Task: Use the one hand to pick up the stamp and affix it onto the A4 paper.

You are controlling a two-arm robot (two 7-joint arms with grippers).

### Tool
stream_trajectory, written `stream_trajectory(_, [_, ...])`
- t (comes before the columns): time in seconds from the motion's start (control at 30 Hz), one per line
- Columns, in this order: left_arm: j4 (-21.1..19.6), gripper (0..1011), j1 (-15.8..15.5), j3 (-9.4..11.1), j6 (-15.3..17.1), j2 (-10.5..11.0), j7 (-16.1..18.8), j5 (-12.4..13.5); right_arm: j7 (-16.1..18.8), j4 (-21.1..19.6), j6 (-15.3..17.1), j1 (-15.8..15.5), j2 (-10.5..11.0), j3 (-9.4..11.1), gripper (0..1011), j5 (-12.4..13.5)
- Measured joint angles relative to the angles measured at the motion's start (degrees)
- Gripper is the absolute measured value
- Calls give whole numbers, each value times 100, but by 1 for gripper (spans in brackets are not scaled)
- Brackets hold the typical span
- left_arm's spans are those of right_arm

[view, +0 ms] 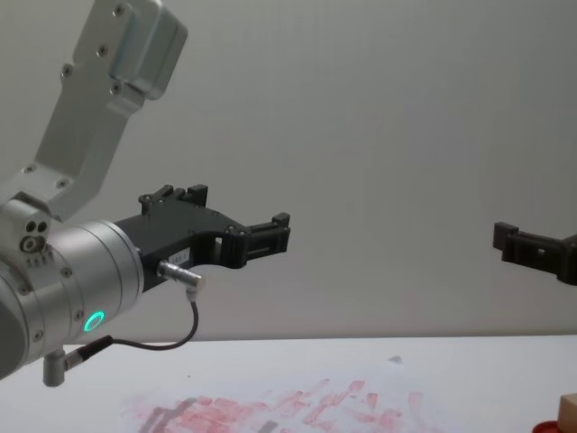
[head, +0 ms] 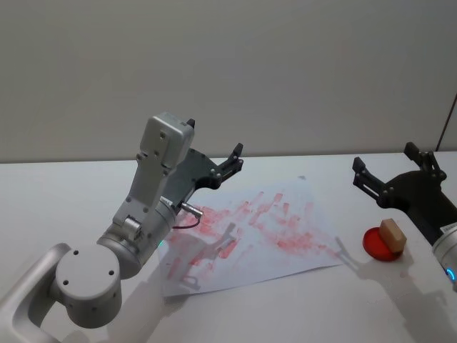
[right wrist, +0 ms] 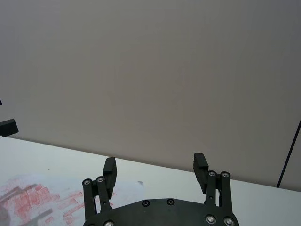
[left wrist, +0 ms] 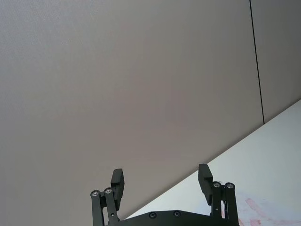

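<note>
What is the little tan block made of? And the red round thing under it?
The block looks like wood: pale tan, matte, square-edged. The red disc is harder to tell, perhaps plastic or an ink pad; it looks flat, evenly red and dull.

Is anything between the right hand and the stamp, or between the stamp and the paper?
Nothing visible. The open right hand hangs near the stamp on its red disc; bare table separates it from the A4 paper. The left hand hovers above the paper.

A red round disc lies near the right edge of the white table, before a plain grey wall
</note>
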Motion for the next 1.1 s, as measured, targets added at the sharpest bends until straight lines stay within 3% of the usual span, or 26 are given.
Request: stream_trajectory(1.1, [0,1001,0,0,0,0,0,0,1,1,1,0,1,0,1001,0])
